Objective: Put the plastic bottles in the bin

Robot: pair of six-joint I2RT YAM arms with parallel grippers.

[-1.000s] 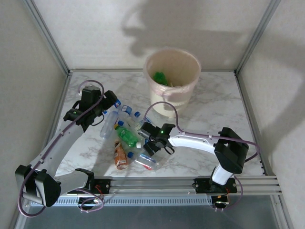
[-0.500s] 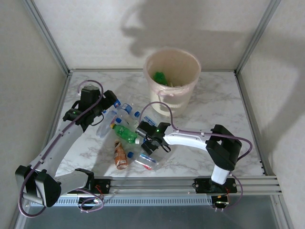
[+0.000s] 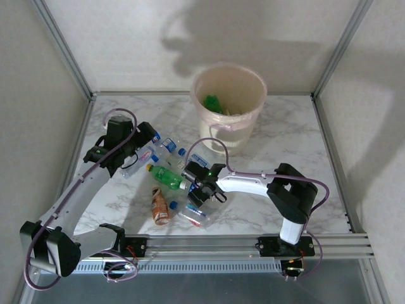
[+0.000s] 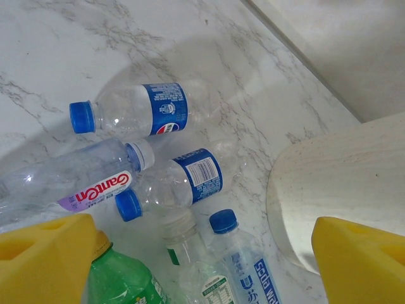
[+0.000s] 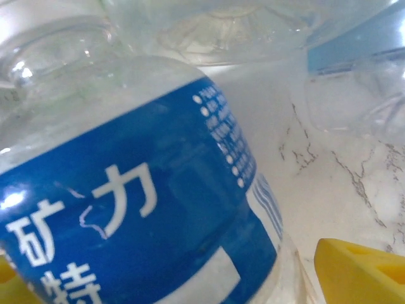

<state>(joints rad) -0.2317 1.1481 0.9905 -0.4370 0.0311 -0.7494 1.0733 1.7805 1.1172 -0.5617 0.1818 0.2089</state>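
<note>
- White marble-patterned table (image 3: 297,145), boxed in by pale walls (image 3: 126,44) with grey metal posts (image 3: 60,44) at the corners. Metal rail (image 3: 253,244) along the near edge, carrying both arm bases.
- Bin (image 3: 248,130): round, tapered, pale peach, lined with a thin pinkish bag. Standing at the far middle of the table, with one green bottle in the bin (image 3: 212,103).
- Other bottles lying on their sides in a loose cluster left of centre, near the foot of the bin. Among them a clear blue-capped bottle (image 3: 166,147), a yellow-capped green bottle (image 3: 168,177), and an orange-brown labelled bottle (image 3: 159,208) nearest the rail.
- Left claw (image 3: 144,136): at the far-left edge of the cluster, fingers spread wide, clamping nothing. In the wrist view, a yellow fingertip (image 4: 44,259) at each lower corner. Between and beyond them a Pepsi-labelled bottle (image 4: 152,109), a purple-labelled bottle (image 4: 82,177) and a blue-labelled bottle (image 4: 183,183), all flat on the marble.
- Right claw (image 3: 195,190): low over the near side of the cluster, just right of the yellow-capped green bottle. Fingers apart, straddling a clear bottle with a blue wrapper (image 5: 126,209) printed in white characters. Strip of bare marble showing between that bottle and the yellow tip (image 5: 361,272), so no grip.
</note>
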